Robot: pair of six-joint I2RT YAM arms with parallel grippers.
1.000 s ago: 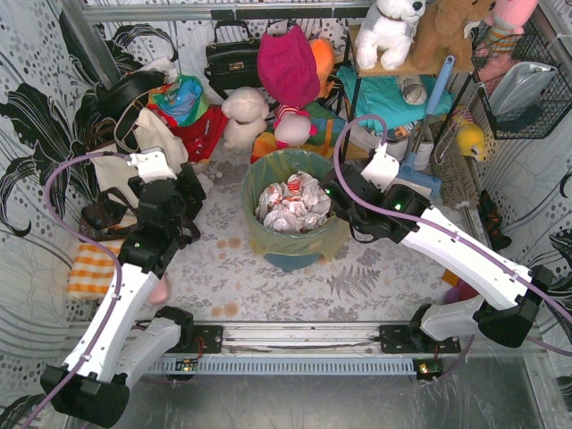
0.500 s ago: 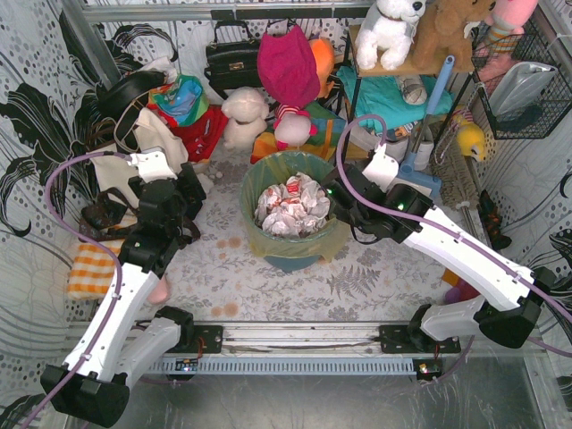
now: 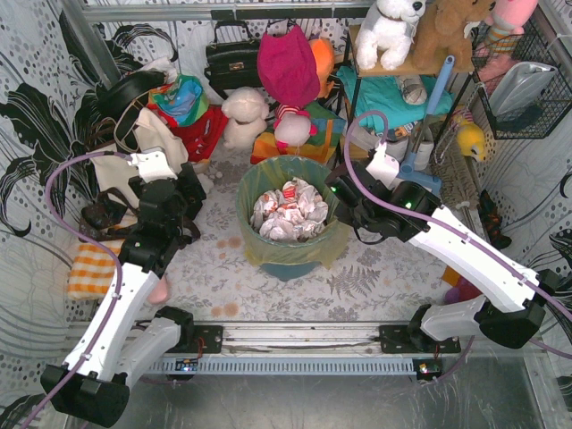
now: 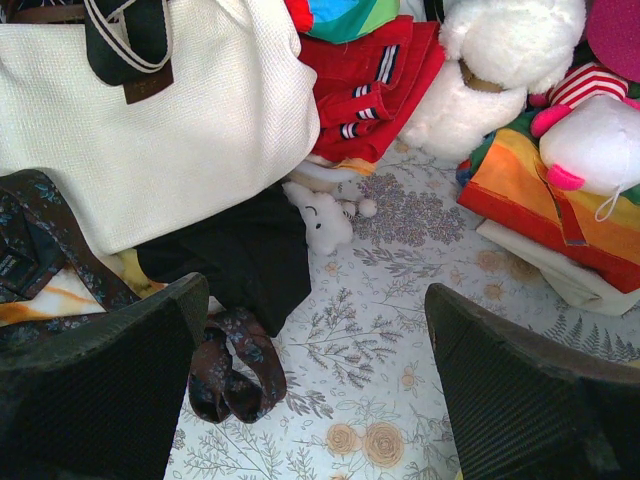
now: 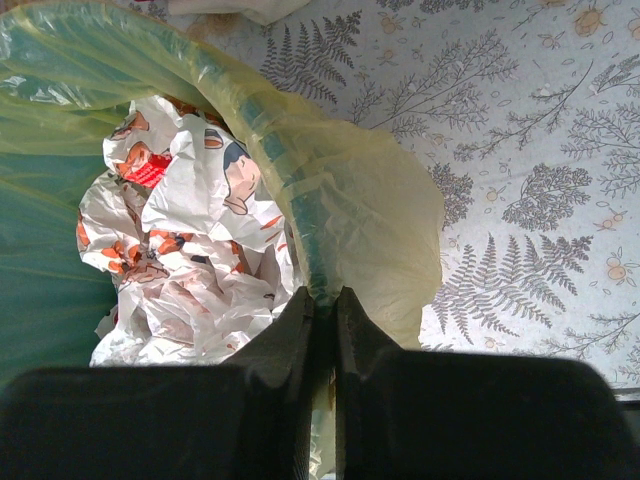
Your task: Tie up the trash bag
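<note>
Fern-and-flower printed cloth (image 5: 520,150) covers the table beneath both my arms. My right pincer (image 5: 322,300) is clenched, its two dark fingers nearly meeting, and the rolled edge of the trash bag (image 5: 370,200) runs down into the thin slit between them, so I am grasping the bag by its rim. Just ahead of the fingertips the yellow-green film drapes outward to my pincer's right in a loose fold over the printed cloth. To the left of the fingers, inside the bag, lies crumpled paper (image 5: 190,230), white with red and orange print. Farther left, the teal bin (image 5: 40,280) shows through the plastic. From above, the right pincer (image 3: 332,192) sits at the bag's (image 3: 286,170) edge on the side nearest that arm, and the bag lines the bin, which stands near the middle of the table.

My left pincer (image 4: 315,300) is released, its fingers spread wide with nothing between them, hanging above the printed cloth well away from the bag. Right in front of it lies a black garment (image 4: 250,260) with a dark patterned strap (image 4: 235,370) curling out from under it, and a small white plush toy (image 4: 322,225) just beyond. Past those, to the left, leans the cream tote bag (image 4: 180,130). Ahead and to the right are red clothes (image 4: 370,90), a bigger white plush (image 4: 500,70) and a rainbow-striped cloth (image 4: 520,200).
</note>
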